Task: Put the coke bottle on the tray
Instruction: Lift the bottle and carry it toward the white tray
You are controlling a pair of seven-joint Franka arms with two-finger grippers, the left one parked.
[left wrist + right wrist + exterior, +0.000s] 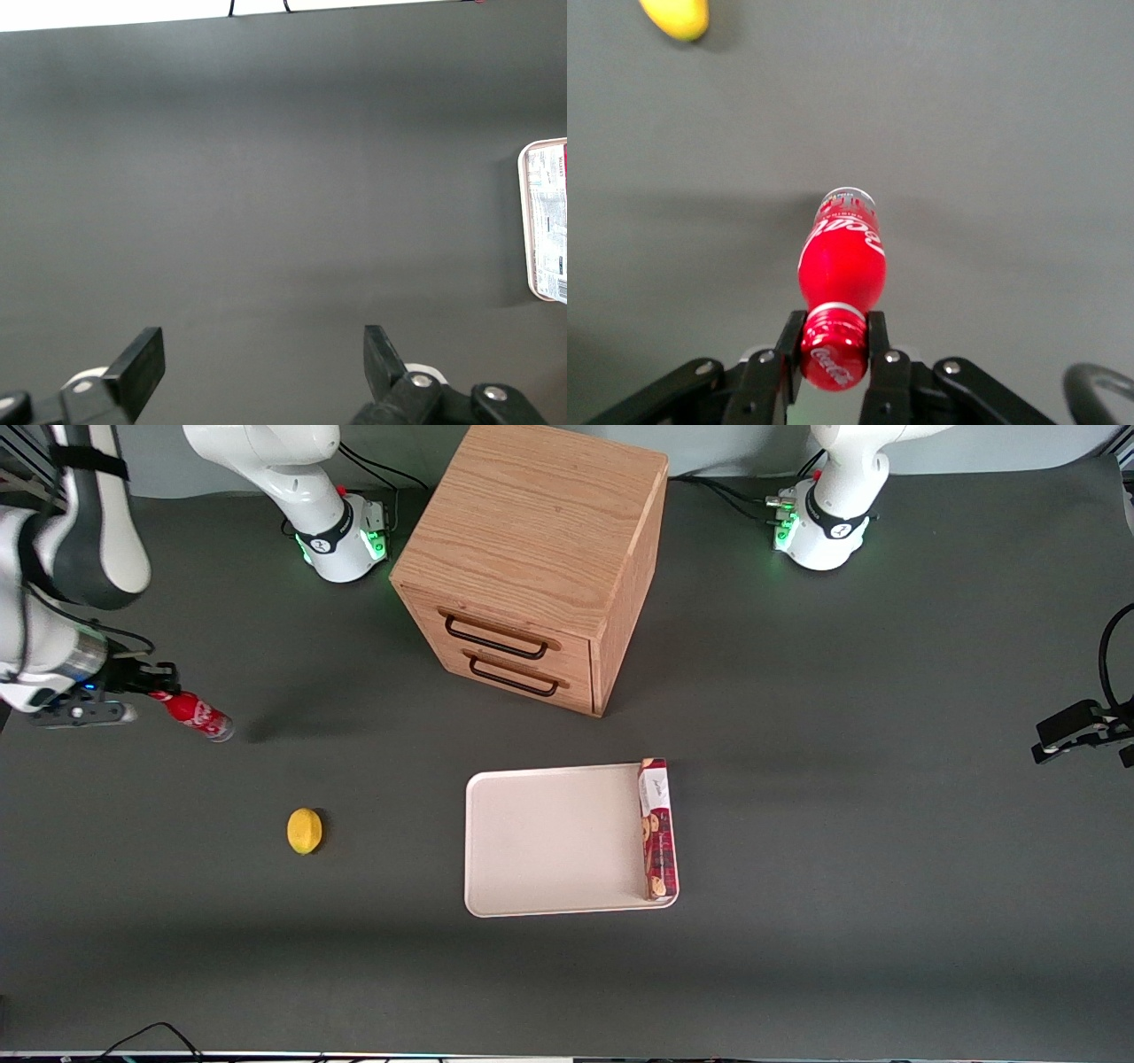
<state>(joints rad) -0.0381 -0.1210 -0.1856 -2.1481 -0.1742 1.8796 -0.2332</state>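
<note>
The coke bottle [197, 716] is a small red bottle with a red cap and white script logo. My right gripper [158, 688] is shut on its cap and holds it tilted above the dark table, toward the working arm's end. In the right wrist view the gripper [834, 341] clamps the cap between both fingers and the bottle [842, 257] hangs with its clear base pointing away. The cream-white tray [549, 841] lies flat on the table, nearer to the front camera than the wooden cabinet, well apart from the bottle.
A long red cookie box [656, 828] lies on the tray along one edge, and shows in the left wrist view [547, 221]. A yellow lemon [305, 831] sits on the table between bottle and tray, also in the right wrist view [675, 18]. A wooden two-drawer cabinet [532, 558] stands mid-table.
</note>
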